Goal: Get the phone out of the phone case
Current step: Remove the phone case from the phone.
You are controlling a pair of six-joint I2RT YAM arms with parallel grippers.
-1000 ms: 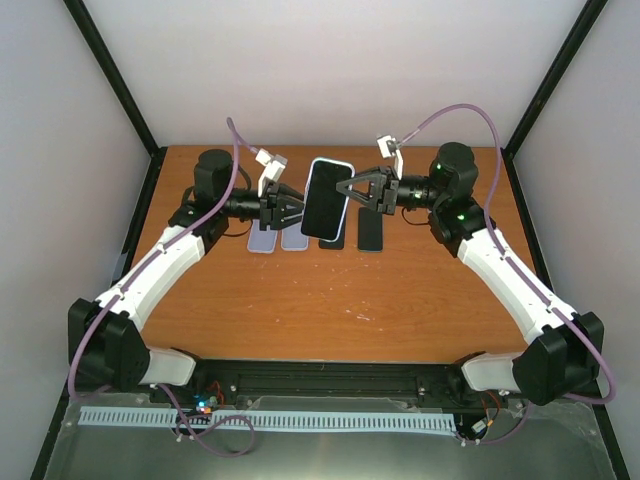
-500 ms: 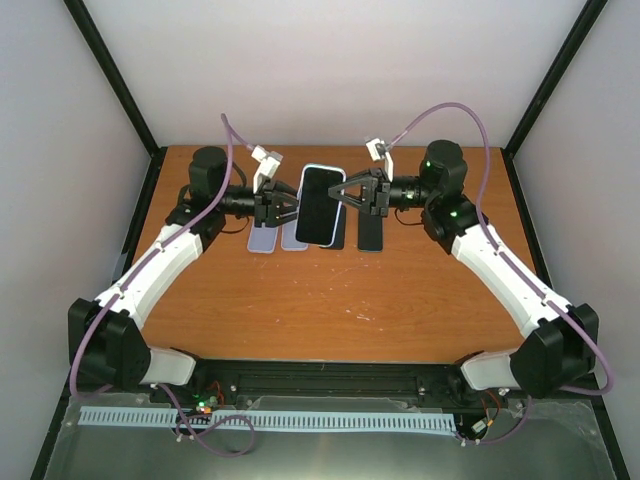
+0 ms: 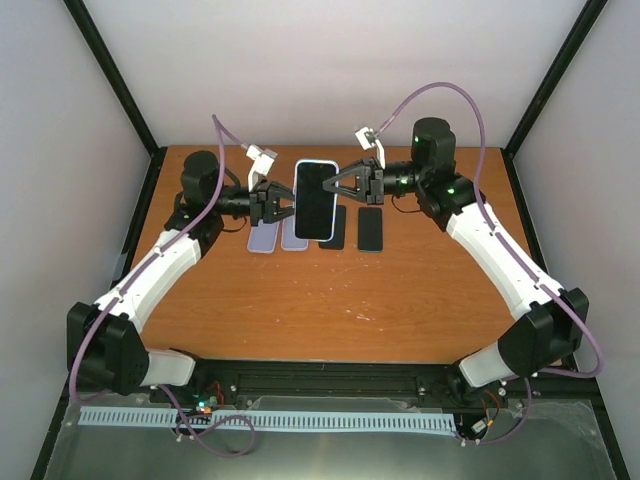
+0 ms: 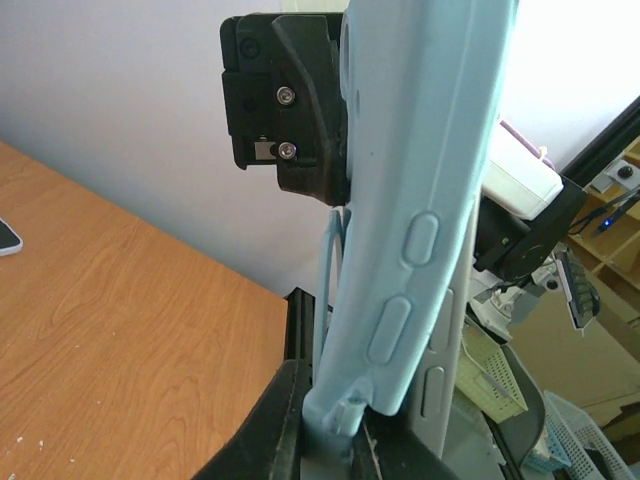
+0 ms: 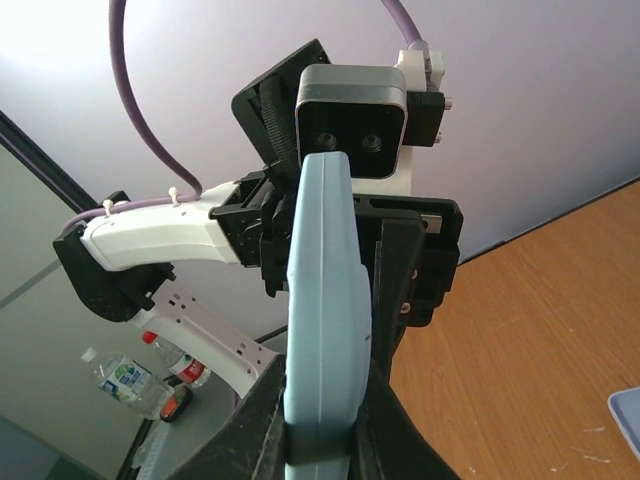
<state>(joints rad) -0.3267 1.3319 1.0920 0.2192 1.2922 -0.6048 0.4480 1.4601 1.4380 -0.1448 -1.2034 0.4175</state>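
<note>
The phone [image 3: 316,200] shows its black screen inside the light blue phone case [image 3: 316,163] and hangs upright in the air over the table's back. My left gripper [image 3: 288,207] is shut on the case's left edge, and my right gripper [image 3: 340,190] is shut on its right edge. In the left wrist view the fingers [image 4: 270,430] of my left gripper [image 4: 335,425] pinch the blue case's [image 4: 420,200] lower corner; a grey edge [image 4: 436,380] with button shapes shows beside it. The right wrist view has my right gripper [image 5: 322,440] clamped on the case's rim [image 5: 325,300].
Below the held phone, on the wooden table [image 3: 340,300], lie two pale blue slabs [image 3: 262,240] [image 3: 293,238] and two black phones [image 3: 333,228] [image 3: 371,229] in a row. Black frame posts stand at the back corners.
My right arm turned the phone a little. My left gripper, open beside the case before, has closed on its edge.
</note>
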